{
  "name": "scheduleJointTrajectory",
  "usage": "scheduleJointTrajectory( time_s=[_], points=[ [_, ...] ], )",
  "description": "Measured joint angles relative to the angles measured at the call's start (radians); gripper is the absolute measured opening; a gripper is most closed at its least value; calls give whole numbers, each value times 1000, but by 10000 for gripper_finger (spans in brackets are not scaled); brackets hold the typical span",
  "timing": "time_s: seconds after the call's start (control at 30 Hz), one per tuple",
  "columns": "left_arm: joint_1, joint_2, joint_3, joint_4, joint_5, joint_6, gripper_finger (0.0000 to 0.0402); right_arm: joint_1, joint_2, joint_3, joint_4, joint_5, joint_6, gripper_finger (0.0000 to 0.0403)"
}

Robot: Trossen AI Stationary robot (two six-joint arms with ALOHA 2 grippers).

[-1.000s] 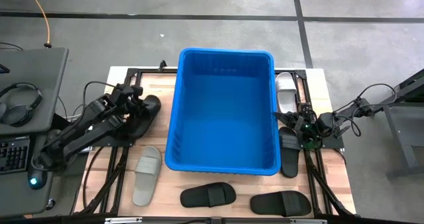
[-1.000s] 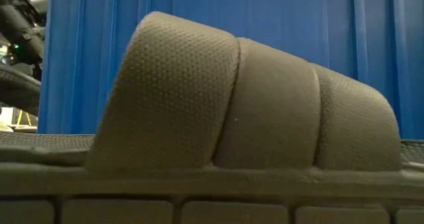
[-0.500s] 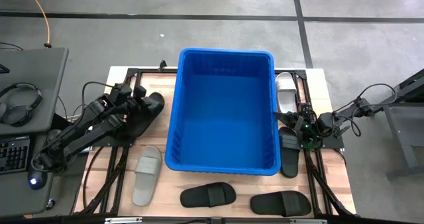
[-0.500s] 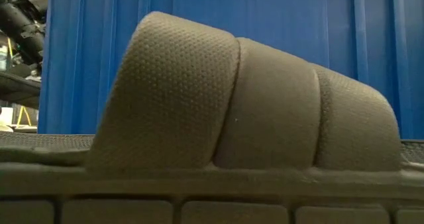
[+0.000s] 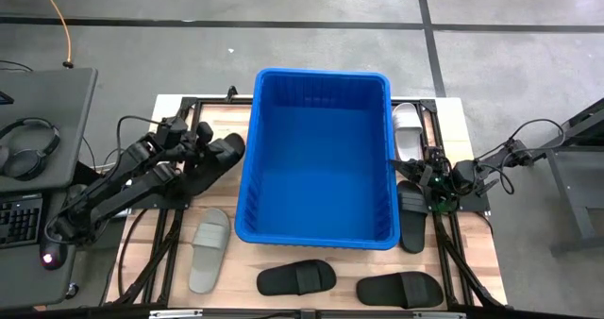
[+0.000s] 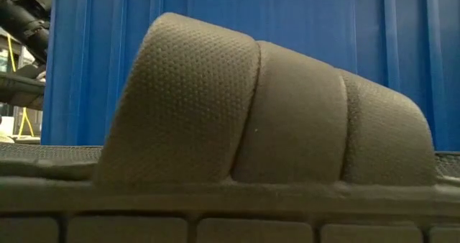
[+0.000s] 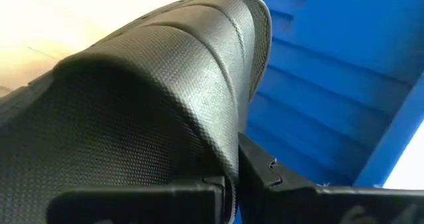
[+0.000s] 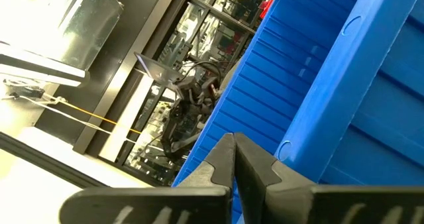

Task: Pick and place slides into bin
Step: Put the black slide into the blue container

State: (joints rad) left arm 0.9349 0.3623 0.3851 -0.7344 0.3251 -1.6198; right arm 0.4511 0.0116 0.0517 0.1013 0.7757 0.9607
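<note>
our left gripper (image 5: 200,145) is clamped on the strap of a black slide (image 5: 223,152); in the left wrist view the textured strap (image 7: 165,85) fills the frame right above our fingers (image 7: 278,177), which pinch its edge. compared with a second ago, we have carried this slide sideways toward the bin (image 5: 316,83): it hung well short of the blue wall then, and now its toe sits just beside the bin's left rim, apparently raised off the table, though we cannot tell the height for sure. just ahead of our fingers the ribbed blue wall (image 7: 331,105) shows close by, so the slide is not over the opening yet. we judge the next stretch needs more lift and more travel across the rim before we let go, or the toe may catch on the wall.

farther out from this gripper, a light grey slide (image 5: 209,248) lies on the table behind and below the carried one, and two more black slides (image 5: 296,277) (image 5: 400,288) lie beyond the bin's near wall. across the bin, our right gripper (image 5: 432,180) waits with its fingers shut on nothing, just beside a black slide (image 5: 412,215) and near a white slide (image 5: 407,130). the bin itself looks empty, so the task is barely begun.
</note>
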Motion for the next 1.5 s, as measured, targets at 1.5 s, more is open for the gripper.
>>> scheduleJointTrajectory(
  time_s=[1.5],
  points=[
    [1, 227, 132, 1199, 152, 187, 2, 0, 0, 0, 0, 0, 0, 0]
  ],
)
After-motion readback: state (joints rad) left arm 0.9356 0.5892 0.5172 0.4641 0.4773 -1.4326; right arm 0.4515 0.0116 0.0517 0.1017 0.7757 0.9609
